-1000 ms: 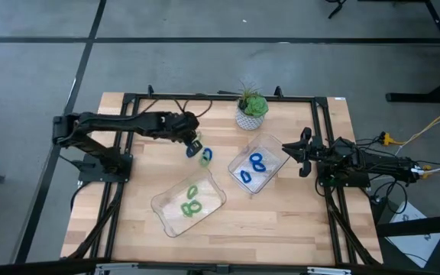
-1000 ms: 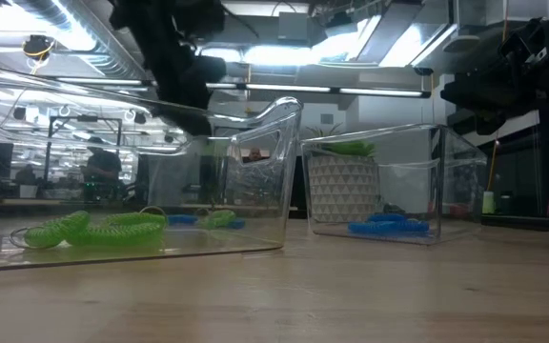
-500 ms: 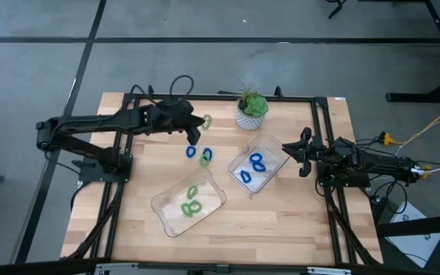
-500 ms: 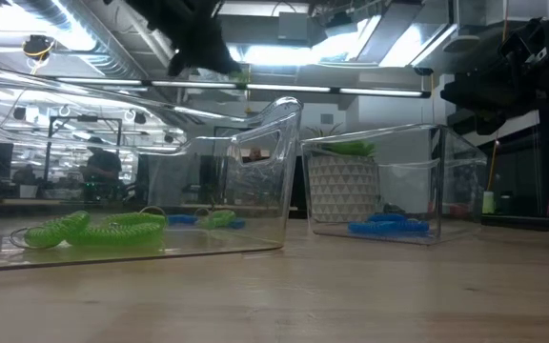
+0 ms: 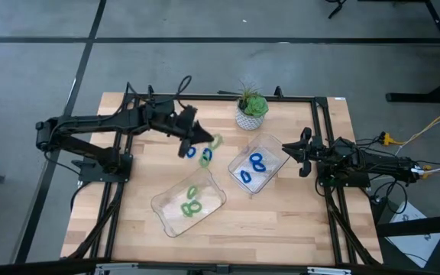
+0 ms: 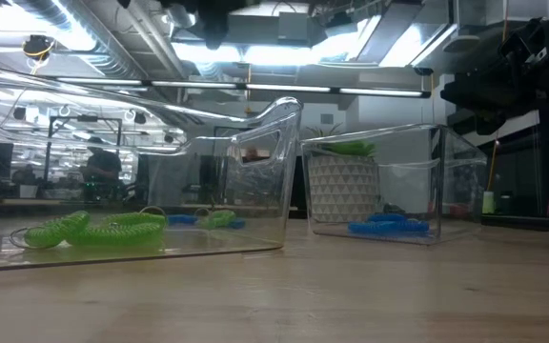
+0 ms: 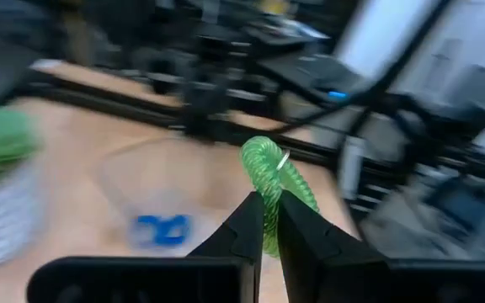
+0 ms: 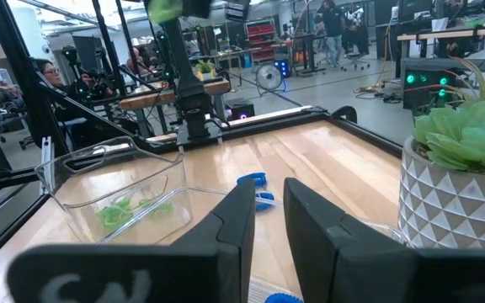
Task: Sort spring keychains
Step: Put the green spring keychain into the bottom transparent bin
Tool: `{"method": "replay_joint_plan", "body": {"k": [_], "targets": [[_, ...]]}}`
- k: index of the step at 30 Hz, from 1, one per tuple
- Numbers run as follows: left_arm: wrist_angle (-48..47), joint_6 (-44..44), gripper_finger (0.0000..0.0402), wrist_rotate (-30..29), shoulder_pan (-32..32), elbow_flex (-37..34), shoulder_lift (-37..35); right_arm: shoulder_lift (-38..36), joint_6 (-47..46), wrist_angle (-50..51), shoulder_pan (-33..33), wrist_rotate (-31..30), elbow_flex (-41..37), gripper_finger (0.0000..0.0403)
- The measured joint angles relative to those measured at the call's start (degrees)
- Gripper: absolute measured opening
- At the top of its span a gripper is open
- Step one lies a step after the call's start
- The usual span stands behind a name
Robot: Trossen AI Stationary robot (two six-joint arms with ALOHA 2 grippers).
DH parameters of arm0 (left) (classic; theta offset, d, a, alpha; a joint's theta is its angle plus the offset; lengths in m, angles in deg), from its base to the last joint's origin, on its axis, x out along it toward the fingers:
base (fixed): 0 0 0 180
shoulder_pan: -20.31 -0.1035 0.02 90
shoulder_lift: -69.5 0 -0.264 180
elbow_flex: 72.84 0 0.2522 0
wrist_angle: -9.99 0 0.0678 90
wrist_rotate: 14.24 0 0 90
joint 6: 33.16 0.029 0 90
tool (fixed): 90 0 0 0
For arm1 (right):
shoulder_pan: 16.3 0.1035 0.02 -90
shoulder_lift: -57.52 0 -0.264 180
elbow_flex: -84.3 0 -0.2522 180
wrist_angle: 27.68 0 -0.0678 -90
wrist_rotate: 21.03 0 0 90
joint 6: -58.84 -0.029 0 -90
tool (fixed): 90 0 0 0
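Pinching a green spring keychain [image 7: 269,181] between its two dark fingertips [image 7: 244,220], the left gripper [image 5: 190,137] hangs above the wooden table [image 5: 296,221]; the coil sticks up and out past the tips, its lower end caught between them. From above, that coil dangles just beside the gripper, toward the table's middle, over bare wood. Below it lie three loose keychains [image 5: 204,154], two blue and one green, close together on the tabletop. Nearer the front edge sits a clear tray [image 5: 168,207] holding green keychains [image 5: 191,202]. A second clear tray [image 5: 275,159], toward the right arm, holds three blue keychains [image 5: 252,168]. The right gripper [image 5: 305,153] waits at the table's right edge, just beside that tray, its fingers [image 8: 230,220] a narrow gap apart with nothing between them. Farther back stands a potted succulent [image 5: 251,110] in a white patterned pot.
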Motion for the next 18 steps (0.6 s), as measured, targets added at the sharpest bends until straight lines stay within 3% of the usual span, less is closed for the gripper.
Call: {"method": "replay_joint_plan", "body": {"k": [5, 18], "targets": [[1.34, 0.01, 0.0022, 9.55, 2.31, 0.0, 0.0, -0.01, 0.0, 0.0, -0.01, 0.0, 0.0, 0.0067], [1.21, -6.06, 0.0022, 24.05, 10.49, 0.0, 0.0, -0.01, 0.0, 0.0, -0.01, 0.0, 0.0, 0.0067]]}}
